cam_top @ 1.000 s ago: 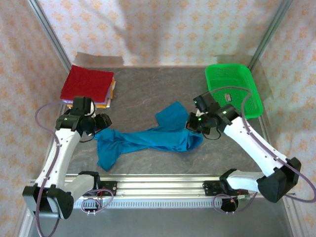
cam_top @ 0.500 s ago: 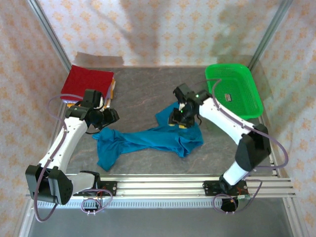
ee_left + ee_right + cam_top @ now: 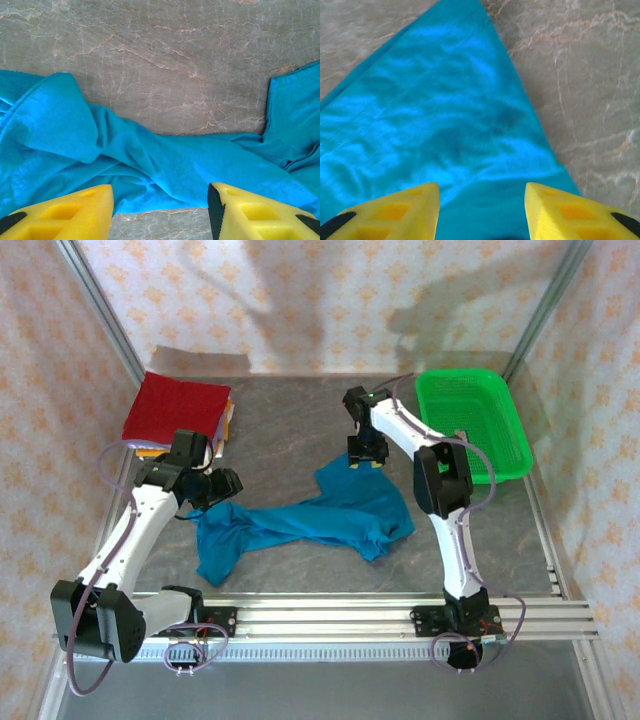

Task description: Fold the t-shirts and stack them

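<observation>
The teal-blue t-shirt (image 3: 310, 520) lies crumpled and twisted across the middle of the table, with one flap (image 3: 345, 480) reaching toward the back. My left gripper (image 3: 228, 484) hangs open well above the shirt's left part; its yellow fingers (image 3: 65, 212) frame the bunched teal cloth (image 3: 150, 160) with nothing between them. My right gripper (image 3: 362, 457) is open over the back flap, and the cloth (image 3: 445, 125) lies below its spread fingers (image 3: 560, 210). A folded dark red shirt (image 3: 175, 406) tops the stack at the back left, with orange and yellow edges (image 3: 228, 428) showing under it.
A green mesh basket (image 3: 472, 420) stands at the back right, close to the right arm. Bare grey stone table (image 3: 290, 420) lies between the stack and the basket. A metal rail (image 3: 320, 615) runs along the near edge.
My right arm has swung from the shirt's right end to the back flap near the centre. The left gripper has shifted slightly right. The shirt's right end has settled flatter.
</observation>
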